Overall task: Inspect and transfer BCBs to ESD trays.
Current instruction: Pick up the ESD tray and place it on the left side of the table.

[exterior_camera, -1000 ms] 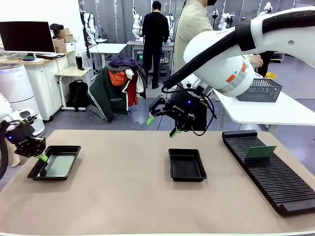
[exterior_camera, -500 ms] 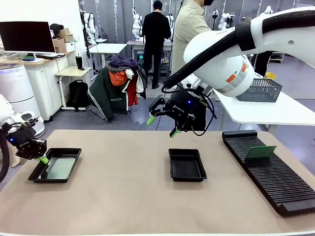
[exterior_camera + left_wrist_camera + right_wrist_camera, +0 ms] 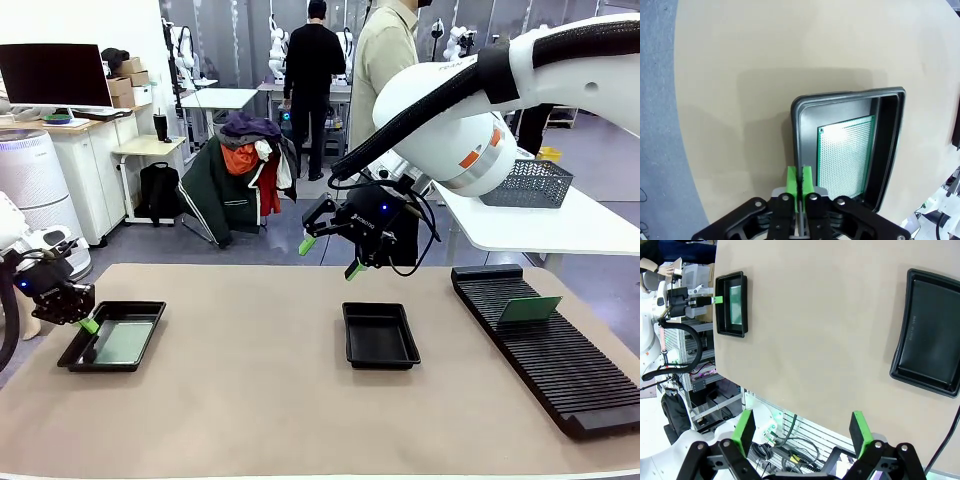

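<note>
one green board [image 3: 845,155] lies flat on the floor of the left esd tray [image 3: 135,301], at the left end of the tabletop [image 3: 250,410], with its dotted green face up. the left gripper [image 3: 800,174] hangs at the left rim of this tray, beside the board and not touching it. its jaws are closed: the two green pads meet along a thin seam and nothing is between them. the right gripper [image 3: 330,257] hovers above the second esd tray [image 3: 380,338], which is empty and sits in the middle of the tabletop. its jaws are wide open and hold nothing. a second board [image 3: 530,309] stands on its edge, tilted, in a slot of the long black rack [image 3: 565,380] at the right side, well apart from both trays.

i judge that such a board is light and thin, stiff enough to keep its shape but easy to scratch or crack if it is bent — so the grip should be gentle. the faces look smooth and the pads could slip on them. the best place to take hold seems to be the free upper edge of the standing board, pinched across its thickness near the middle of that edge, so it does not swing. a board lying flat in a tray is harder to take: the sloped walls leave little room beside it.
</note>
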